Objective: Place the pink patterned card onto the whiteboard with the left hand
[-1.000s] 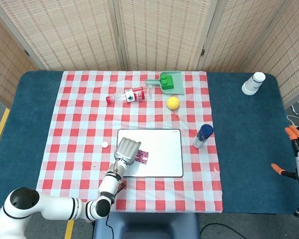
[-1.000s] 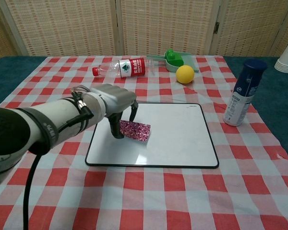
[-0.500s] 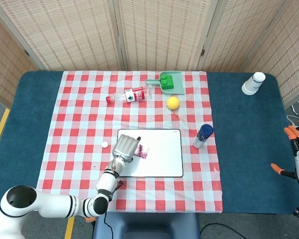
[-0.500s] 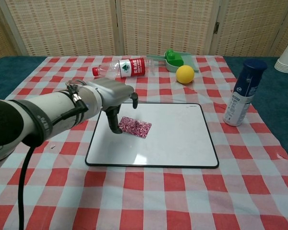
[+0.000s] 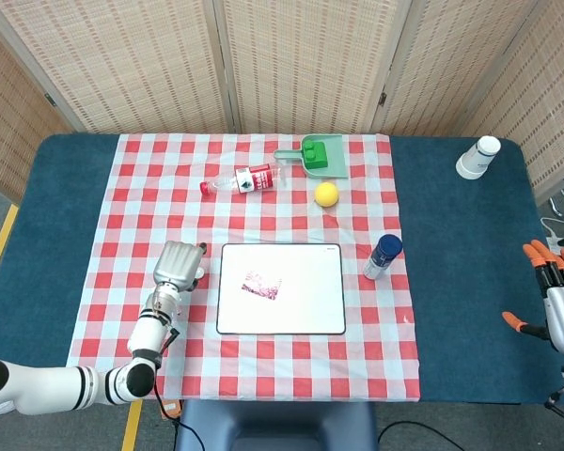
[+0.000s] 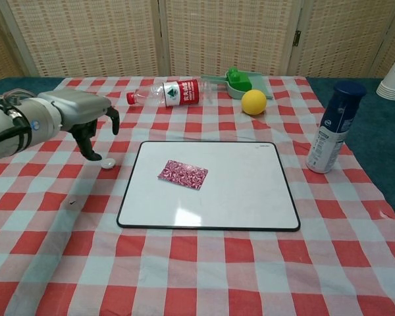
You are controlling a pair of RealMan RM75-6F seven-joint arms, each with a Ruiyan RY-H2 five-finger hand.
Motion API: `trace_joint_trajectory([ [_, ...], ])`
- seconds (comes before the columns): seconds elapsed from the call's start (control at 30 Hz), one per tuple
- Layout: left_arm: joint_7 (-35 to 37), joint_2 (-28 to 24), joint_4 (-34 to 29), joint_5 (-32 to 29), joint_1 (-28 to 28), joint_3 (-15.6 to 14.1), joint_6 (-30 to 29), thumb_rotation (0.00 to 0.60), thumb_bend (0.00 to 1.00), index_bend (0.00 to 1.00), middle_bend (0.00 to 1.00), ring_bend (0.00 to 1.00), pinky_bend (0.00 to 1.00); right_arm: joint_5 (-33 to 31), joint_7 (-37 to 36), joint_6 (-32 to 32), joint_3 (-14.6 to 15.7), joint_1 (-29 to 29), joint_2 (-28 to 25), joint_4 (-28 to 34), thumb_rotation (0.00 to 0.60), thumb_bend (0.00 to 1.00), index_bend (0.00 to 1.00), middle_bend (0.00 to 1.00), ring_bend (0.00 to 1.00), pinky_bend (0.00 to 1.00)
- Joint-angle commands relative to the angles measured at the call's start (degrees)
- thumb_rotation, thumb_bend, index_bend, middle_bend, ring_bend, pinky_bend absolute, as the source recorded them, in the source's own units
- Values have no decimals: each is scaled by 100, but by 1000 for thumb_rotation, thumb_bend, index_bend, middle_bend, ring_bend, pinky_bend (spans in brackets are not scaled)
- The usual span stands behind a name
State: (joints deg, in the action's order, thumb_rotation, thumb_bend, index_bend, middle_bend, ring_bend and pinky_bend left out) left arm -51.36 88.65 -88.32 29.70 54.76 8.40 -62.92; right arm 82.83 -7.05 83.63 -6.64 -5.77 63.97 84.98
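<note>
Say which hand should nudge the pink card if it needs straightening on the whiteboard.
Left. The left hand hovers just beside the whiteboard, near the pink card. The right hand sits far off at the table's edge.

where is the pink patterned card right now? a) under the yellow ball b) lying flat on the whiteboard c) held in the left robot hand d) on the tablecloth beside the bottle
b: the pink patterned card lies flat on the whiteboard, while the left robot hand is off to the side over the tablecloth, holding nothing.
</note>
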Motion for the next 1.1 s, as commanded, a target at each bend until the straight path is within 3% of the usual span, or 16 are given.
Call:
trace_joint_trajectory([
  [0.03,140,-77,84,82,-103,-86,102,600,253,386,1000,1000,1000,-19,54,-29,2,-14,25,4,600,0,0,27,0,0],
  [0.3,404,2,321,225,-221,-130,176,600,256,402,1000,1000,1000,-18,134,-31,8,-23,50,18,600,0,0,27,0,0],
  [0.73,953,595,872,615,-406,15,-24,600,260,383,1000,1000,1000,-10,87,10,4,-3,35,8,600,0,0,27,0,0],
  [1.1,887,814,1152,577,-516,88,10,600,260,393,1000,1000,1000,-15,79,-1,3,-7,34,6,600,0,0,27,0,0],
])
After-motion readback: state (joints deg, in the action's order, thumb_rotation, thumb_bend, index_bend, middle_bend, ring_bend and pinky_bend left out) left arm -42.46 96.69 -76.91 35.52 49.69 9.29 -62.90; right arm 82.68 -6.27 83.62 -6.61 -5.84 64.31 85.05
